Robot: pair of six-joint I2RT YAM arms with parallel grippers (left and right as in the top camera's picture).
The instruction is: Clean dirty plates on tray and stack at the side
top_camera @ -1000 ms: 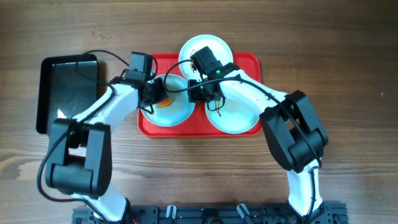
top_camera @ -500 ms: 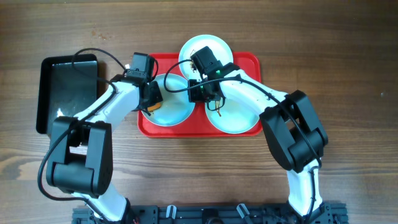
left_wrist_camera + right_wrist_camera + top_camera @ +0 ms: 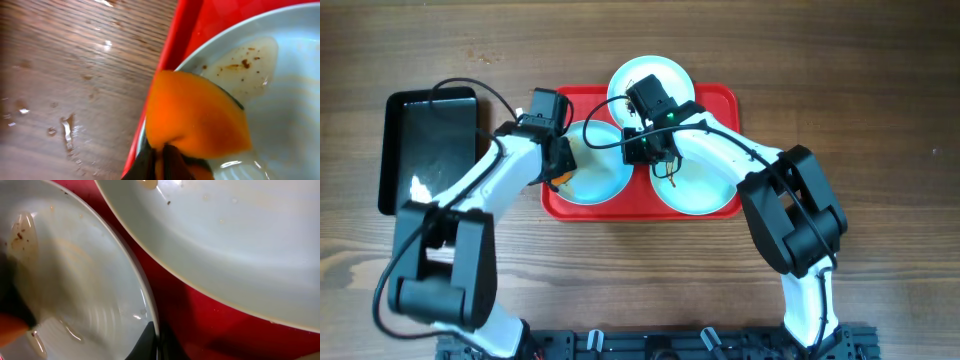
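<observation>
The red tray (image 3: pixel 720 100) holds three pale plates. My left gripper (image 3: pixel 557 172) is shut on an orange sponge (image 3: pixel 197 115) and presses it on the left rim of the left plate (image 3: pixel 600 175). In the left wrist view that plate (image 3: pixel 285 110) carries a wet brownish sauce smear (image 3: pixel 245 65) beside the sponge, next to the tray rim (image 3: pixel 172 50). My right gripper (image 3: pixel 640 150) is shut on the same plate's right rim (image 3: pixel 150 305). The top plate (image 3: pixel 650 80) and the right plate (image 3: pixel 705 185) lie untouched; a second plate (image 3: pixel 225 240) fills the upper right wrist view.
A glossy black tray (image 3: pixel 425 150) lies on the wooden table to the left of the red tray. Water droplets (image 3: pixel 65 135) sit on the wood beside the red tray's left edge. Only the right arm reaches over the tray's middle.
My left gripper has slid the orange sponge from the middle of the left plate leftwards to its left rim. The right gripper has stayed clamped on the plate's right rim.
</observation>
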